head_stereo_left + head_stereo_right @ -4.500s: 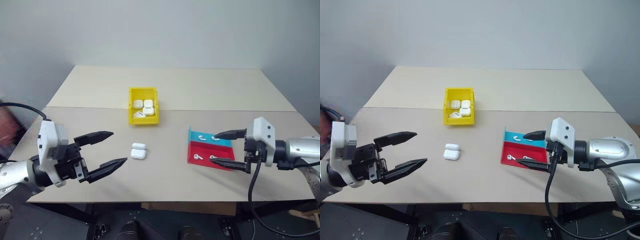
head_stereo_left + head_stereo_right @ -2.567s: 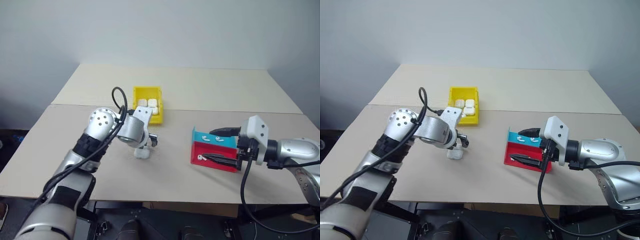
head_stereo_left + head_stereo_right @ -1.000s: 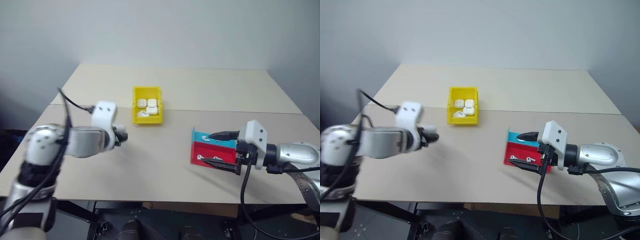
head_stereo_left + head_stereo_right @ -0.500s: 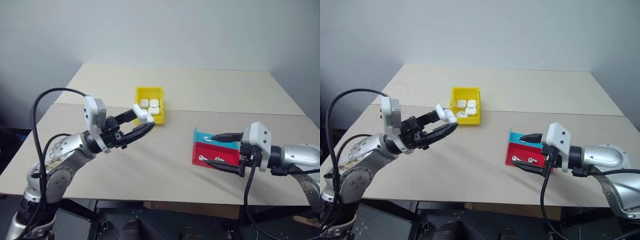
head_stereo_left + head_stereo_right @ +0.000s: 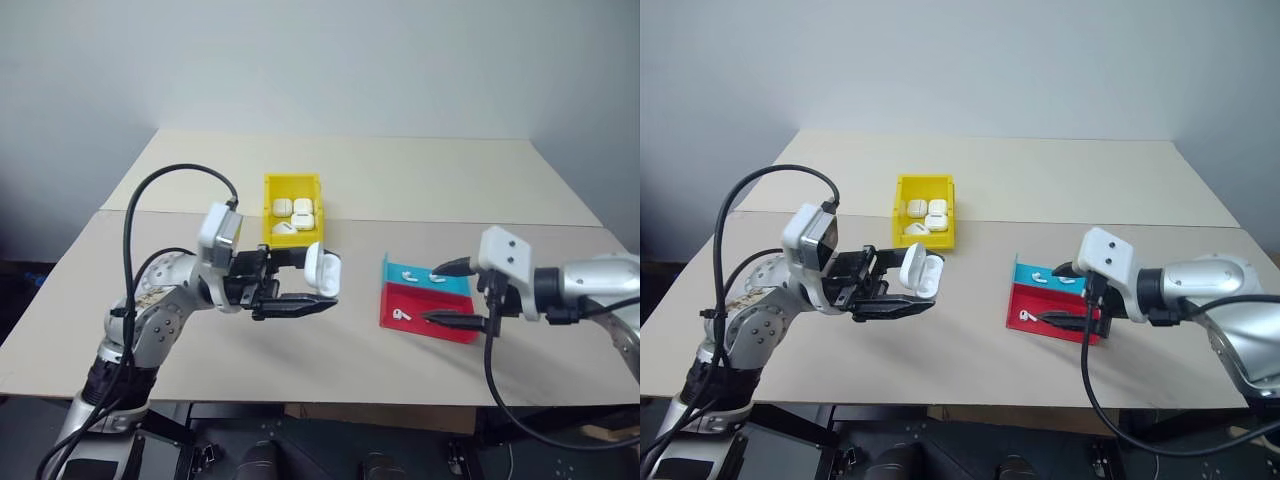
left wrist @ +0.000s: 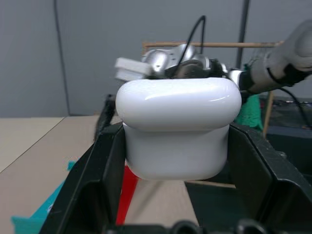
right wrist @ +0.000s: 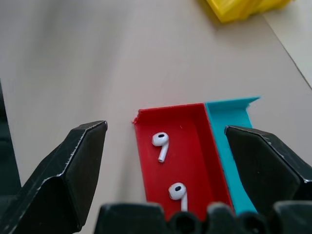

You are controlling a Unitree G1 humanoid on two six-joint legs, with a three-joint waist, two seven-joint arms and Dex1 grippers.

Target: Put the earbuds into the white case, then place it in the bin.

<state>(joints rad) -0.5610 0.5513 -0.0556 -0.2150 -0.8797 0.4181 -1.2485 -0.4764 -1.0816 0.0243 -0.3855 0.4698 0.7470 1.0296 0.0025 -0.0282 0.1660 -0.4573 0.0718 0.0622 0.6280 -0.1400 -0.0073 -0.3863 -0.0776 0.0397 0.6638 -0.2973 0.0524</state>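
My left gripper [image 5: 326,281] is shut on the white case [image 5: 322,267] and holds it above the table's middle, pointing toward the right arm. In the left wrist view the case [image 6: 178,127] sits clamped between both fingers [image 6: 105,163] with its lid up. To the right, my right gripper [image 5: 432,293] stands open at a red-and-teal tray [image 5: 455,332], one finger on each side of it. Two earbuds [image 7: 160,141] lie in the tray's red half [image 7: 190,146], and others [image 5: 410,275] lie in the teal half. The yellow bin [image 5: 268,212] stands behind the left gripper.
Several white cases [image 5: 297,210] lie inside the bin. The table [image 5: 400,180] is made of two beige tops with a seam running under the bin. A black cable [image 5: 170,175] loops above the left arm.
The left gripper took the case off the table, raised it, and swung in toward the middle, its wrist turning to point right. The right gripper shifted slightly over the tray, still open.
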